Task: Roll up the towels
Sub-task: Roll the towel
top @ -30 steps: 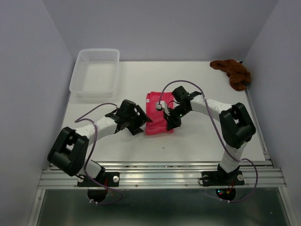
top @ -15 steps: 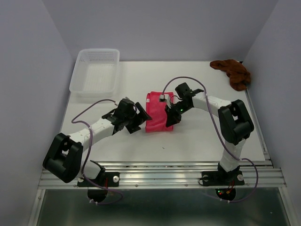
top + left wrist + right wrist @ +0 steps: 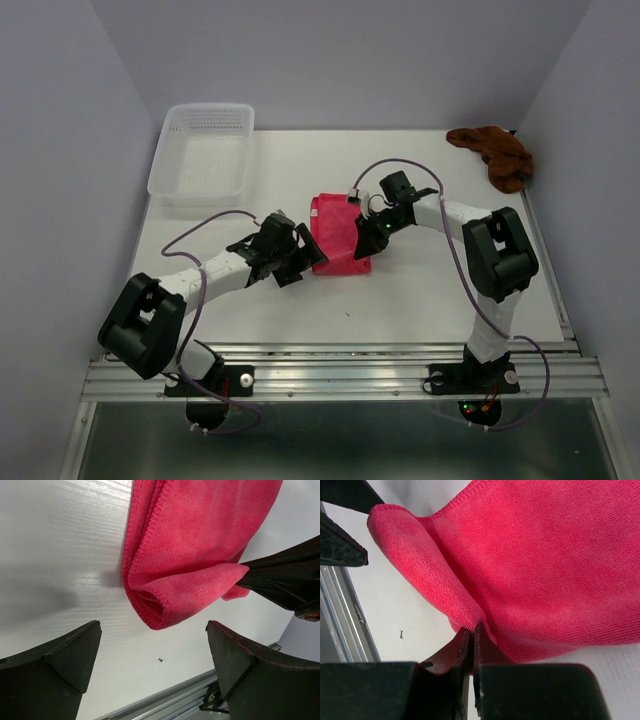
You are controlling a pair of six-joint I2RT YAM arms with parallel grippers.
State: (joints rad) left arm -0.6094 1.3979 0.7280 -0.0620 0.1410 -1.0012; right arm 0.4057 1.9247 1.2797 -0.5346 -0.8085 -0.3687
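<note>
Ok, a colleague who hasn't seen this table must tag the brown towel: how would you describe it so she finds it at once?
Look at the white table and go to its far right corner. The brown towel lies there alone in a crumpled heap. Unlike the pink towel at mid-table, it is rust-coloured and bunched up.

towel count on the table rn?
2: pink towel mid-table, an edge pinched in the right tool; brown towel crumpled at the far right corner. No others seen.

pink-red towel (image 3: pixel 330 235): plain | rust-brown towel (image 3: pixel 497 156): plain | basket (image 3: pixel 200 160): white, perforated grid | table (image 3: pixel 420 290): white, faint grain
</note>
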